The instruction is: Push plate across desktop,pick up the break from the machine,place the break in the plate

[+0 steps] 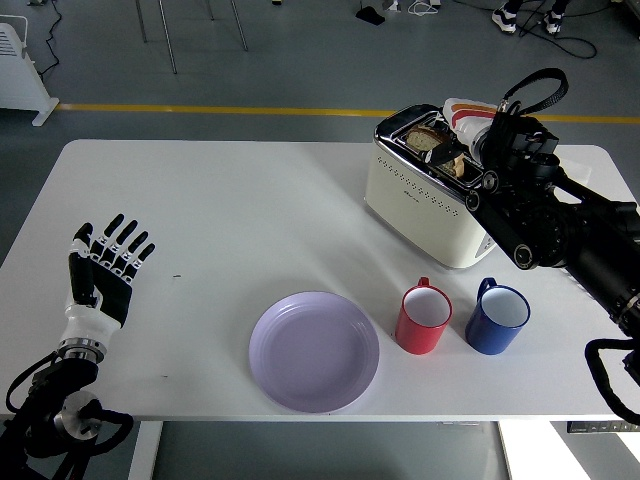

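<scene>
A cream toaster with a chrome top stands at the back right of the white table. A slice of bread sticks up from a slot. My right hand reaches over the toaster's top from the right, at the near slot by the bread; the wrist hides its grip. A lilac plate lies empty near the table's front edge, in the middle. My left hand hovers at the left edge, fingers spread and empty.
A red mug and a blue mug stand side by side right of the plate, in front of the toaster. My right forearm passes above and behind the blue mug.
</scene>
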`<move>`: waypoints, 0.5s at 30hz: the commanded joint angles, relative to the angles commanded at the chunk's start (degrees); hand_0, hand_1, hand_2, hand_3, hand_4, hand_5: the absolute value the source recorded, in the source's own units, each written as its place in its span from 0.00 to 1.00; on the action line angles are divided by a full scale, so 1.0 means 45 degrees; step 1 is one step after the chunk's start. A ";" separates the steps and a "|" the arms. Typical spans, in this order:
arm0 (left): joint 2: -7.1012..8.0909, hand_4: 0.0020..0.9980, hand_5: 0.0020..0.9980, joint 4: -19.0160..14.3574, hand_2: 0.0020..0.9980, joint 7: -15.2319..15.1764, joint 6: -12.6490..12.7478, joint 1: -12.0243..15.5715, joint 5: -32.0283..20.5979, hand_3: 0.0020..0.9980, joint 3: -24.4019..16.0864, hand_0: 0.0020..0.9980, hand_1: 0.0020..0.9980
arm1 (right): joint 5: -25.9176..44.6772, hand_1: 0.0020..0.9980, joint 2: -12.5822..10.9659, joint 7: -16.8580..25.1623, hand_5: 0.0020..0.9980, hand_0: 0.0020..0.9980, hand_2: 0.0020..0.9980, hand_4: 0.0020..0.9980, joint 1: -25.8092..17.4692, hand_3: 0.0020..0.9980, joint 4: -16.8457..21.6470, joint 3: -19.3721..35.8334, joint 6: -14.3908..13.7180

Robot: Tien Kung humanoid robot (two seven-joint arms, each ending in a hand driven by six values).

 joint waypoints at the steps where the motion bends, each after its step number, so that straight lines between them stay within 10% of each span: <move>1: -0.0001 0.59 1.00 0.0001 0.84 -0.0004 0.0002 0.0003 0.0002 0.83 -0.0003 0.77 0.79 | 0.0010 0.41 0.0000 -0.0002 0.13 0.41 0.46 0.53 0.0002 0.53 -0.0026 -0.0022 -0.0013; 15: -0.0005 0.58 1.00 0.0163 0.83 -0.0157 0.0072 0.0014 0.0103 0.83 0.0049 0.77 0.79 | 0.0166 0.43 0.0000 0.0015 0.00 0.52 0.45 0.35 -0.0098 0.51 0.0034 -0.0131 -0.0118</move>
